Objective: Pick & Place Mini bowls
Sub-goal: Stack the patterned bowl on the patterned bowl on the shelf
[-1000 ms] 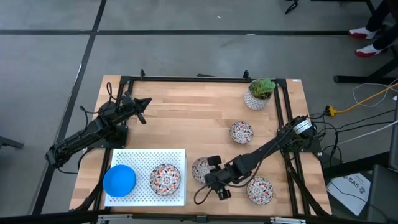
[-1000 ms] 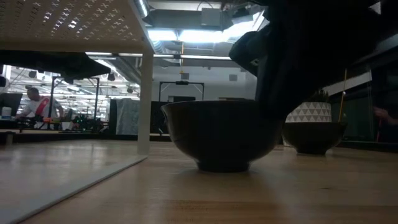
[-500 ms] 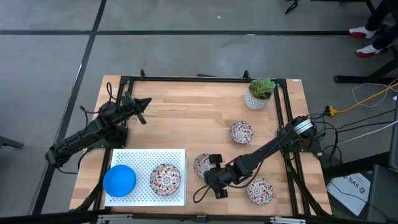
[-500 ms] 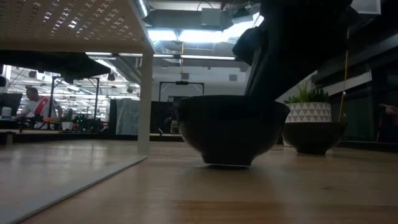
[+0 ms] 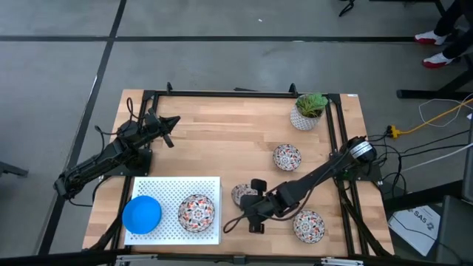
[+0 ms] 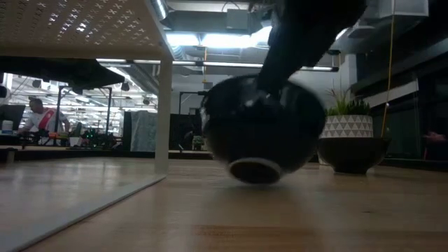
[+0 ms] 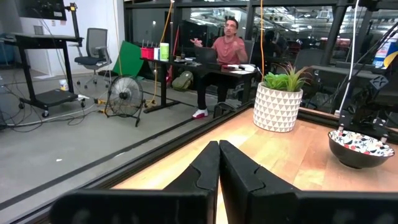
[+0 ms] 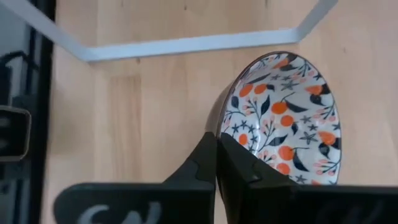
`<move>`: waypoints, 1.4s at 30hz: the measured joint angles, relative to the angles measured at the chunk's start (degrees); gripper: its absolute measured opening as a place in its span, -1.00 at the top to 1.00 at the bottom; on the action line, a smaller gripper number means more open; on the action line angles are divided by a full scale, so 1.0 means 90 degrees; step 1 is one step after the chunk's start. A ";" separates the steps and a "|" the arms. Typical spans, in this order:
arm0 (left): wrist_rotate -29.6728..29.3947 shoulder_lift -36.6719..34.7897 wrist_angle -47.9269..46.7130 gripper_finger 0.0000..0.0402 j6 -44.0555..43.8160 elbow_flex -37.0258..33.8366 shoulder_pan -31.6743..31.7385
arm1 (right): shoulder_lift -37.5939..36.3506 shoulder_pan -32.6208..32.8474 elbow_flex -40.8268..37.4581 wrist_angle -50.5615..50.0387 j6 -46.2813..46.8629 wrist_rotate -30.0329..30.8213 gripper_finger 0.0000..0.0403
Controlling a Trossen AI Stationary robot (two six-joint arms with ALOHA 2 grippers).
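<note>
My right gripper (image 5: 247,204) is shut on a white mini bowl with a red-and-blue floral pattern (image 8: 286,118), near the table's front middle, just right of the white perforated tray (image 5: 166,188). In the low view this bowl (image 6: 262,133) is tipped. On the tray sit a blue mini bowl (image 5: 142,214) and a floral one (image 5: 196,211), each on its foot. Two more floral bowls (image 5: 287,157) (image 5: 309,226) stand on the wood at the right. My left gripper (image 7: 218,163) waits shut at the table's left, pointing level. My right gripper pinches the floral bowl's rim (image 8: 219,132) between its two fingers, one on the inner face and one on the outer wall. The fingers slant down from the table's right. The bowl is tilted, its foot ring (image 6: 255,170) low over the wood; whether it touches I cannot tell.
A white pot with a green plant (image 5: 308,111) stands at the far right corner. A black frame rail (image 5: 222,94) runs along the table's far edge and sides. Bare wood lies in the table's middle (image 5: 222,148). A person sits in the room beyond (image 7: 227,46).
My right gripper has risen a little and rolled, with the floral bowl's rim in its fingers. The bowl, which stood level on its foot a second ago, is now tipped, its foot ring turned toward the low camera.
</note>
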 joint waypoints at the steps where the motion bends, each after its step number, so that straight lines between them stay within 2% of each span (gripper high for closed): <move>1: -0.0002 0.0002 0.0000 0.97 -0.0002 0.0000 0.0000 | -0.0023 -0.0006 0.0110 -0.0247 -0.0003 0.0030 0.98; 4: -0.0001 0.0002 0.0000 0.98 0.0000 0.0000 0.0000 | -0.0097 -0.0013 0.0460 -0.0783 -0.0034 0.0118 0.98; 12: -0.0022 0.0002 0.0002 0.96 0.0000 0.0000 0.0000 | -0.0181 -0.0018 0.1540 -0.1980 -0.0153 0.0920 0.98; 22: -0.0041 -0.0001 0.0046 0.97 0.0000 0.0000 0.0000 | -0.0184 -0.0070 0.2822 -0.2795 -0.0591 0.2123 0.98; 30: -0.0046 -0.0001 0.0049 0.97 0.0000 0.0000 0.0000 | -0.0184 -0.0269 0.3332 -0.2299 -0.1410 0.2664 0.98; 42: -0.0049 -0.0001 0.0047 0.97 0.0000 0.0000 0.0000 | -0.0184 -0.0594 0.3339 -0.0150 -0.3218 0.2314 0.98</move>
